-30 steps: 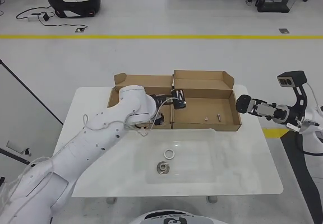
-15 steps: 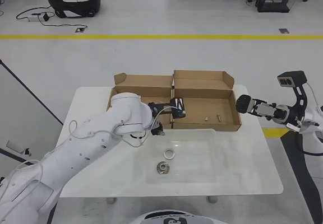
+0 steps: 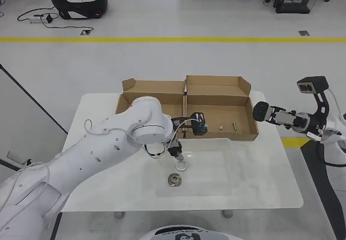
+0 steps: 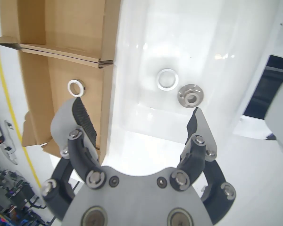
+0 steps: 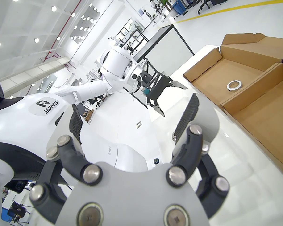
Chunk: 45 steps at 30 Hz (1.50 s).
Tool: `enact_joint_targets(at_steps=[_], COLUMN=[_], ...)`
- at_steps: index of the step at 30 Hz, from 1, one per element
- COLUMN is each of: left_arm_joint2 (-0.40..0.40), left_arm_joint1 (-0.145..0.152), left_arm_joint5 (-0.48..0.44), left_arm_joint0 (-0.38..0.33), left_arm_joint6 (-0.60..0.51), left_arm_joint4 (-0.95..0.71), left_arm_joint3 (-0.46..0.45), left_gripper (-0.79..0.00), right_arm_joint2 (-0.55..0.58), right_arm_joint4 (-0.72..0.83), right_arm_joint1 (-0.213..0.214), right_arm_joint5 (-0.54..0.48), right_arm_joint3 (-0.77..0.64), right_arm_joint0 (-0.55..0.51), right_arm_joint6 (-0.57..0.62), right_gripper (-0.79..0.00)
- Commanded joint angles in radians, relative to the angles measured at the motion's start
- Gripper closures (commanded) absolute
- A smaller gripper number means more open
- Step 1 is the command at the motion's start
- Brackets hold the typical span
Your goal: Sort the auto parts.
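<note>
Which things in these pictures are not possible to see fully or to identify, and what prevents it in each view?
Two small metal pieces in the right brown cardboard box, top view: too small to identify.
Floor of the left brown cardboard box, top view: mostly covered by the white left arm.
Right box, right wrist view: cut off by the picture's edge.

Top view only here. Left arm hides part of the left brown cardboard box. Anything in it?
Observer: Yes. One silver metal ring lies flat on the floor of that brown cardboard box.
Operator: Left pincer state?
Observer: The left pincer is open, with nothing between its fingers.
Operator: Right pincer?
Observer: The right pincer is open too, and empty.
</note>
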Motion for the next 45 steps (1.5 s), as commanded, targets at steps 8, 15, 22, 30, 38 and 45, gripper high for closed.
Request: enact_joint_targets(at_steps=[8, 15, 22, 30, 38, 45], left_arm_joint2=[0.078, 0.078, 0.116, 0.245, 0.336, 0.336], left_arm_joint1=[-0.019, -0.019, -0.025, -0.068, -0.11, -0.141], left_arm_joint5=[0.05, 0.05, 0.016, -0.034, -0.071, -0.065], left_arm_joint0=[-0.118, -0.118, -0.087, -0.141, -0.222, -0.192], left_arm_joint6=[-0.049, -0.049, -0.015, 0.035, 0.072, 0.066], left_arm_joint4=[-0.185, -0.185, -0.141, -0.167, -0.225, -0.168], left_arm_joint3=[0.039, 0.039, 0.031, 0.064, 0.138, 0.17], left_gripper=[-0.785, -0.785, -0.785, -0.785, -0.785, -0.332], right_arm_joint2=[0.0, 0.0, 0.0, 0.0, 0.0, 0.0], right_arm_joint4=[0.0, 0.0, 0.0, 0.0, 0.0, 0.0], right_arm_joint1=[0.0, 0.0, 0.0, 0.0, 0.0, 0.0], right_arm_joint5=[0.0, 0.0, 0.0, 0.0, 0.0, 0.0], right_arm_joint3=[0.0, 0.0, 0.0, 0.0, 0.0, 0.0], right_arm_joint0=[0.0, 0.0, 0.0, 0.0, 0.0, 0.0], right_arm_joint6=[0.0, 0.0, 0.0, 0.0, 0.0, 0.0], right_gripper=[-0.785, -0.785, -0.785, -0.785, -0.785, -0.785])
